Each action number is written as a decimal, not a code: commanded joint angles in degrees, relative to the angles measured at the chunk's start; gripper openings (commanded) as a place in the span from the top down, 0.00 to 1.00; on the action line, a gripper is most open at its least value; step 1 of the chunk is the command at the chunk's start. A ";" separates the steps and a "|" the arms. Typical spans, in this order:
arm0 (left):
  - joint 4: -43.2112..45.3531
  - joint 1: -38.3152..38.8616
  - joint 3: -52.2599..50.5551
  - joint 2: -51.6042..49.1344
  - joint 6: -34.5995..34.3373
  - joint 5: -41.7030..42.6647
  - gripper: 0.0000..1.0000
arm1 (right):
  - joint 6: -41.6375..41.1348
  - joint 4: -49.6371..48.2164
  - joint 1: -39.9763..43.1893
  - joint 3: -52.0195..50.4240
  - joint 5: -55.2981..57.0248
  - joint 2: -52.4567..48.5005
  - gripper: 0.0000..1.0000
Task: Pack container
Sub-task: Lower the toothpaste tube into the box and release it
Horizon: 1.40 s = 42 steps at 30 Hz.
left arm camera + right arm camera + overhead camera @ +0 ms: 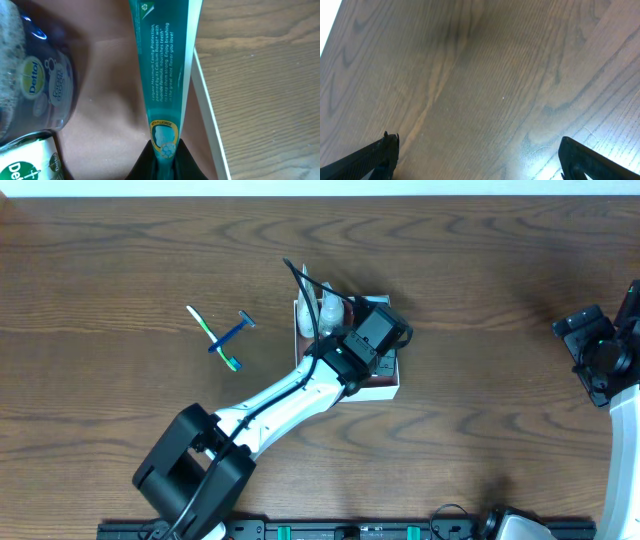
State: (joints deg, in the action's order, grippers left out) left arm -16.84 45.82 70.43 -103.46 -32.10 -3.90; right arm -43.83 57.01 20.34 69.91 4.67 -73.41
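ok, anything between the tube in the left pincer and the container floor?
Nothing visible. The left pincer holds the toothpaste tube over bare container floor, Dettol bottle apart on one side. On the other, the tube's far end overlaps the white wall in the wrist view; it might catch there.

Bright overhead light; glare patch on table (536, 145); blurred near bottle (37, 80).
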 commanded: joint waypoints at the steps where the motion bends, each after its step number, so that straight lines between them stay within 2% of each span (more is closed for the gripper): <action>1: 0.07 -0.09 0.61 -2.16 -1.79 -1.31 0.92 | 0.85 0.07 0.42 0.48 0.24 -0.07 0.01; 33: 2.03 -0.09 0.61 -5.86 -3.63 -1.27 0.91 | 0.83 0.04 0.42 0.48 0.22 -0.07 0.01; 36: 2.19 -0.09 0.61 -5.86 -3.63 -1.27 0.83 | 0.85 0.04 0.42 0.48 0.22 -0.07 0.01; 42: 2.62 -0.09 0.61 -5.86 -3.82 -1.27 0.83 | 0.85 0.04 0.42 0.48 0.22 -0.07 0.01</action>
State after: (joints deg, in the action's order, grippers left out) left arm -14.44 45.82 70.43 -108.71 -35.38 -3.92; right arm -43.83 57.01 20.34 69.91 4.67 -73.41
